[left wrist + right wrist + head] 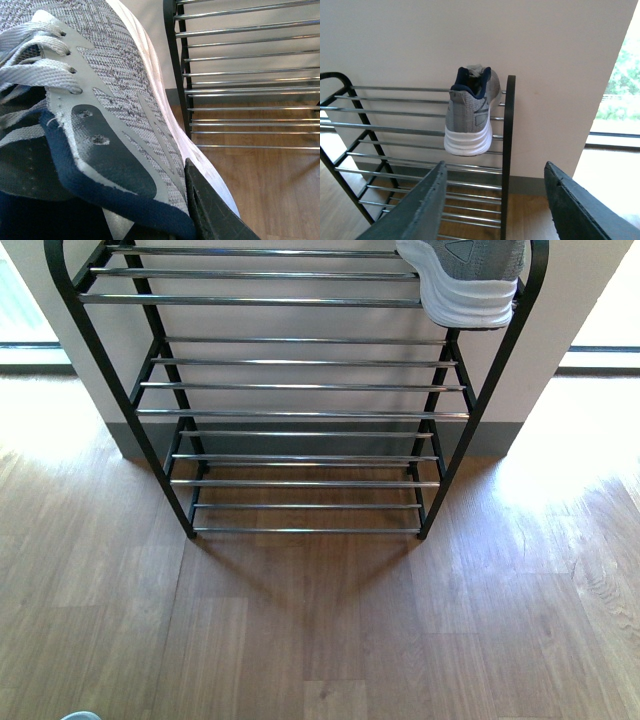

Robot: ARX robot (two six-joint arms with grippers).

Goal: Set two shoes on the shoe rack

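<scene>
Nearest, left wrist view: a grey knit lace-up sneaker with navy lining and white sole (115, 100) fills the frame. The left pincer (167, 222) grips it at the heel collar. One dark finger (215, 212) presses on the outer wall; the other is hidden, presumably inside the shoe. I judge the pincer closed on the collar. The held sneaker appears lifted off the wood-plank floor (270, 190) and is still well short of the black-framed shoe rack with thin chrome bar shelves (250, 90), not yet over any shelf.

Right wrist view: the right pincer (496, 167) is spread wide, holds nothing, and is well apart from the rack.

Farther: a second grey knit sneaker (470, 120) stands on the top shelf at the right end, against the frame post, toe to the wall. Its heel overhangs the front bar (465, 280).

Risks (judgement):
- The collar is soft knit, so the held sneaker may sag or twist in the grip and land tilted.
- The bars are thin and gapped, so a sole set down crooked could rock or slip through.
- The side post is still well away, but clipping it could shake the rack and tip off the overhanging second grey knit sneaker.
</scene>
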